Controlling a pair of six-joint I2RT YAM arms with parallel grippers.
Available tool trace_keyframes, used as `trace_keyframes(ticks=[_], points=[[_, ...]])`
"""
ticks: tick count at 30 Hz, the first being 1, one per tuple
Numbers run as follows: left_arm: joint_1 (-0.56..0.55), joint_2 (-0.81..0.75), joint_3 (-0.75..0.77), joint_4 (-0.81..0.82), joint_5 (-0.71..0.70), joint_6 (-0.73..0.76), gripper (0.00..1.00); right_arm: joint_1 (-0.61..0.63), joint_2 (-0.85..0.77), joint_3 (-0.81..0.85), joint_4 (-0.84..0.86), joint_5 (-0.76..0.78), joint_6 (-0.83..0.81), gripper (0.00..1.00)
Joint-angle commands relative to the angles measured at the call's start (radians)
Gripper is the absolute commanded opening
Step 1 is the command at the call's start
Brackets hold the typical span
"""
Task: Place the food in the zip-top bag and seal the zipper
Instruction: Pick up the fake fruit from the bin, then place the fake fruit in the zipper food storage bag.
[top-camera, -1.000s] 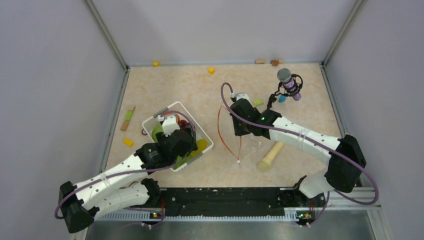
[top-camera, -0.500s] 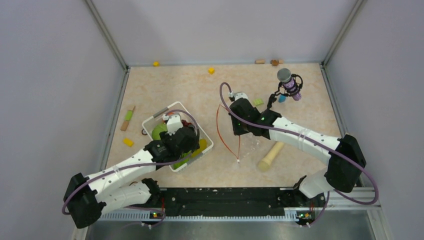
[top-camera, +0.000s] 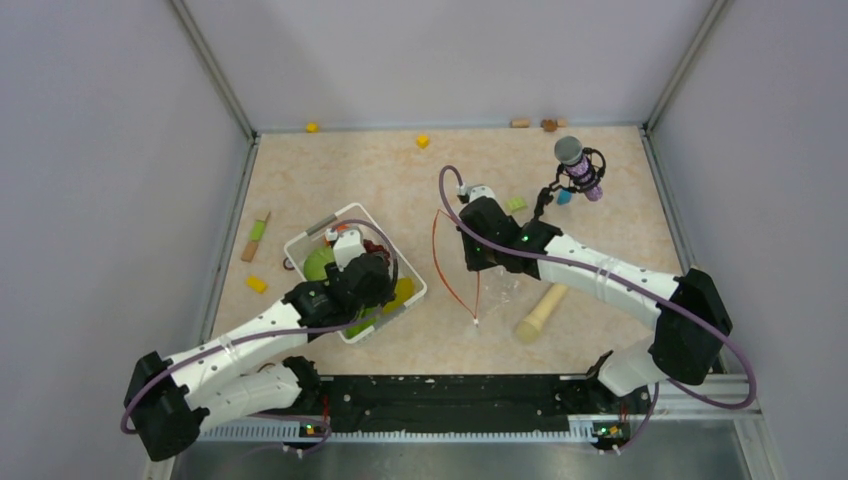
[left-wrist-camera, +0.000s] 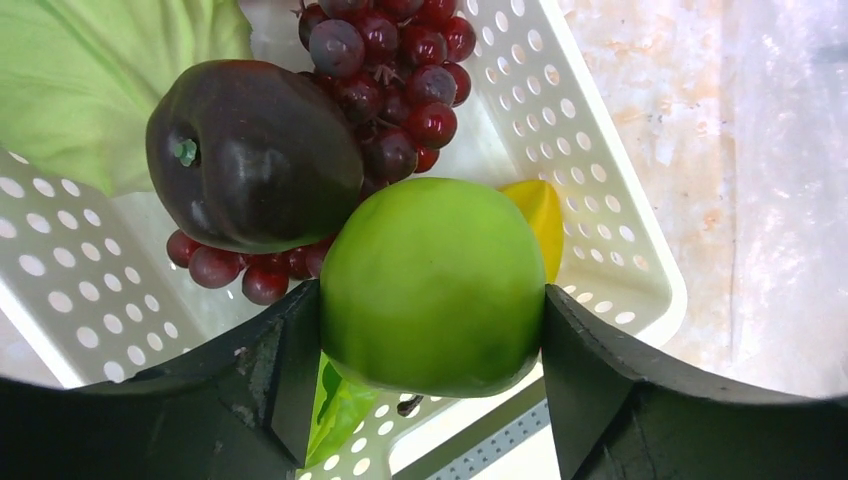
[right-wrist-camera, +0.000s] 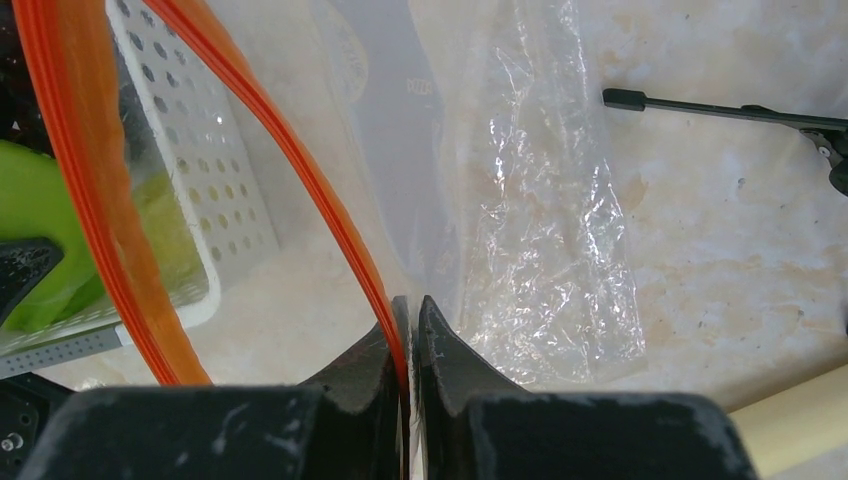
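Observation:
My left gripper (left-wrist-camera: 430, 335) is shut on a green apple (left-wrist-camera: 432, 285), held over the near part of the white basket (left-wrist-camera: 640, 250). In the basket lie a red-purple grape bunch (left-wrist-camera: 400, 60), a dark round fruit (left-wrist-camera: 255, 150), a yellow piece (left-wrist-camera: 540, 215) and a light-green piece (left-wrist-camera: 90, 90). In the top view the left gripper (top-camera: 362, 280) is over the basket (top-camera: 300, 240). My right gripper (right-wrist-camera: 410, 320) is shut on the zip-top bag's (right-wrist-camera: 550, 250) red-orange zipper (right-wrist-camera: 300, 160) and holds the mouth up and open. The top view shows the right gripper (top-camera: 480, 258), the bag (top-camera: 505, 290) and the zipper (top-camera: 445, 270).
A beige wooden rod (top-camera: 541, 311) lies right of the bag. A microphone on a stand (top-camera: 578, 168) is at the back right, with a blue block (top-camera: 564, 197) and a green piece (top-camera: 516, 204) nearby. Yellow blocks (top-camera: 257, 284) (top-camera: 423, 141) and a green-tipped stick (top-camera: 256, 237) lie about.
My left gripper has shifted a little right and further over the basket, with the green apple between its fingers. The right arm and the bag have stayed nearly still.

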Motion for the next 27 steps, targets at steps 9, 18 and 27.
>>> trace_keyframes(ticks=[9, 18, 27], points=[[0.005, -0.201, 0.057, 0.229, 0.336, 0.243, 0.33, -0.01, -0.015, 0.005, 0.022, -0.031, 0.015, 0.06], [0.005, -0.101, 0.115, 0.596, 0.658, 0.298, 0.31, -0.01, -0.053, 0.003, 0.019, -0.057, 0.044, 0.06], [0.004, 0.073, 0.215, 0.544, 0.572, 0.325, 0.22, -0.01, -0.096, 0.019, 0.013, -0.111, 0.084, 0.06]])
